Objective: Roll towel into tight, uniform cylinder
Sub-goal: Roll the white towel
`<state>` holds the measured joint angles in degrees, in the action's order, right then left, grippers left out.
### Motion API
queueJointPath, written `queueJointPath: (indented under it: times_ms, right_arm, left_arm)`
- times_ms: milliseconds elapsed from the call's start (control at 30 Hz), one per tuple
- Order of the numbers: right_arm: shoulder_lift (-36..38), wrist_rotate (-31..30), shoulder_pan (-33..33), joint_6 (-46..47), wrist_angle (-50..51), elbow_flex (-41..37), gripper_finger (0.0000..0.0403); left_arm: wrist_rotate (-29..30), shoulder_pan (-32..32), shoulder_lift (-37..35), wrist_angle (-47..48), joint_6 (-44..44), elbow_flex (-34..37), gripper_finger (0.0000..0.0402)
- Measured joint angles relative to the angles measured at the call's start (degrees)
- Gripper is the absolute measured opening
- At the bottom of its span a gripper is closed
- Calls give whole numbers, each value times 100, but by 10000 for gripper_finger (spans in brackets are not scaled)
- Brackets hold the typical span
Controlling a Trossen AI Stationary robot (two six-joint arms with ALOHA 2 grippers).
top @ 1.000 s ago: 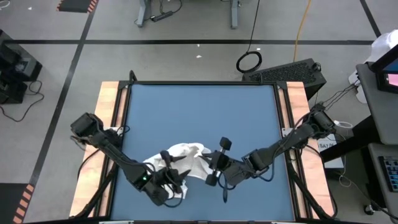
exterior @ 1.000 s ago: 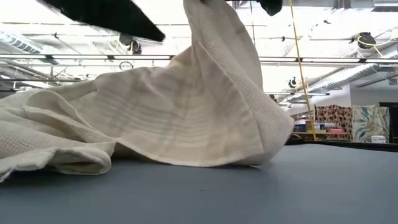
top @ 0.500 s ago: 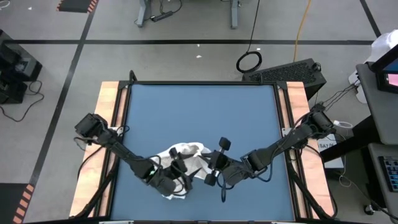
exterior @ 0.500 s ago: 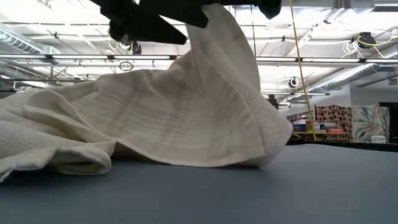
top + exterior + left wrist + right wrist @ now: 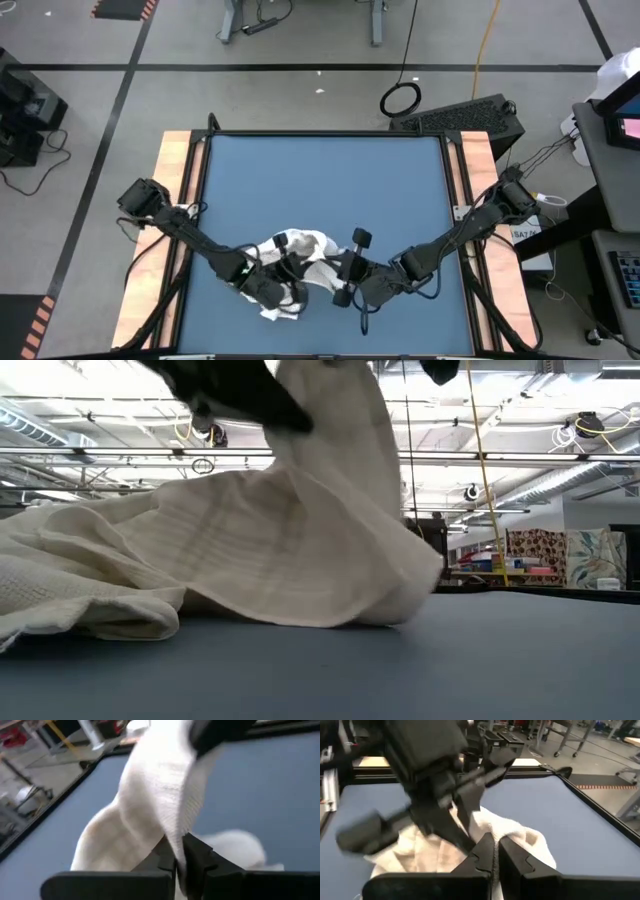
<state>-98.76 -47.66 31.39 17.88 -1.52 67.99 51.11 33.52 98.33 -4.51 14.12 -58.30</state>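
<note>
The white towel (image 5: 300, 250) lies crumpled near the front edge of the blue table (image 5: 320, 180), left of the middle. One part of it is pulled up into a peak (image 5: 335, 400) and the rest spreads on the table (image 5: 120, 590). My left gripper (image 5: 292, 272) and my right gripper (image 5: 336, 272) meet at this raised part, each shut on the cloth. In the left wrist view the cloth runs up from my left gripper (image 5: 178, 852) to the dark right gripper (image 5: 215, 732). My left gripper pinches a raised fold of the towel (image 5: 176, 827) between its two fingers, coming slanting from the table's near left. One layer or several, I cannot tell. The cloth rises from the fingers and its lower part rests on the table. My right gripper (image 5: 495, 851) pinches a thin edge of the towel (image 5: 494, 839) between its two fingers, coming nearly level from the table's near right. It holds that part lifted clear, with the towel hanging from it onto the table (image 5: 420, 850).
Wooden rails (image 5: 180, 200) run along the table's left and right sides. The far half of the blue table (image 5: 320, 170) shows bare surface. A black case (image 5: 470, 115) and a cable loop (image 5: 400, 98) lie on the floor beyond the far edge.
My left gripper has gone toward the table's right edge and a little farther in, up to the raised cloth beside my right gripper. It has rolled somewhat and shut on the towel. The towel's hanging right fold has drawn in toward the left.
</note>
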Motion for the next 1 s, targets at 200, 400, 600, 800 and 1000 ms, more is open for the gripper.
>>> queueJointPath:
  times_ms: [200, 400, 600, 800, 1000]
  right_arm:
    - [2, -2, 180, -48, 63, 0, 10]
    - [-57, 253, 392, 614, 836, 9, 61]
    - [-584, -12, 547, 1464, 1799, 2, 143]
    - [-1128, -763, 418, 1551, 1798, 0, 192]
    - [-1448, -141, -2, 1105, 1088, 0, 195]
  left_arm:
    - [-4, 349, -687, 268, -261, -2, 14]
    - [-4, 402, -1044, 764, -263, -2, 8]
    - [-29, 447, -1044, 890, -261, -2, 8]
    - [-137, 566, -1043, 904, -261, -2, 8]
    - [-139, 616, -1043, 1019, -254, -2, 8]
